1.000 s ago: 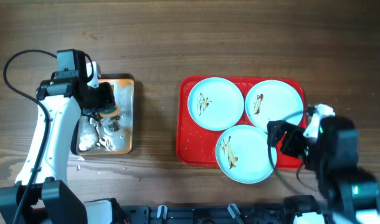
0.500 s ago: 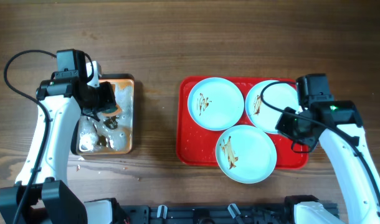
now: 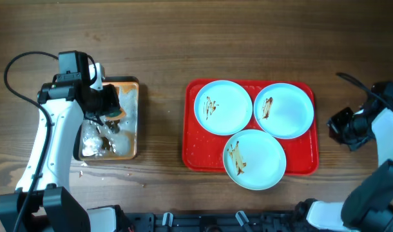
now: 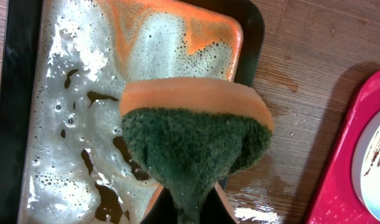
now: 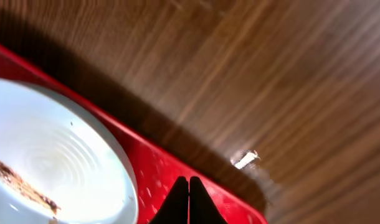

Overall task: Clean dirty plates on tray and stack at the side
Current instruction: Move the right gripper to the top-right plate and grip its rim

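Observation:
Three pale plates with brown sauce smears lie on the red tray (image 3: 191,153): one back left (image 3: 223,107), one back right (image 3: 283,110) and one at the front (image 3: 254,159). My left gripper (image 3: 110,116) hangs over the dark metal tray, shut on an orange and green sponge (image 4: 196,124), which bulges above the left gripper's (image 4: 189,210) pinching jaws. My right gripper (image 3: 336,127) is off the red tray's right side, shut and empty. In the right wrist view the right gripper (image 5: 189,198) points at the tray's rim (image 5: 159,165) beside a smeared plate (image 5: 53,168).
The dark metal tray (image 3: 131,132) at the left holds soapy foam (image 4: 65,68) and brown water. The wood beside it is wet (image 4: 255,210). A small wet spot shines on the table near the red tray's corner. A black cable (image 3: 16,71) loops at far left.
My right arm has swung from over the tray's right plates out past the tray's right edge, and its jaws have closed. The left arm has held still with the sponge.

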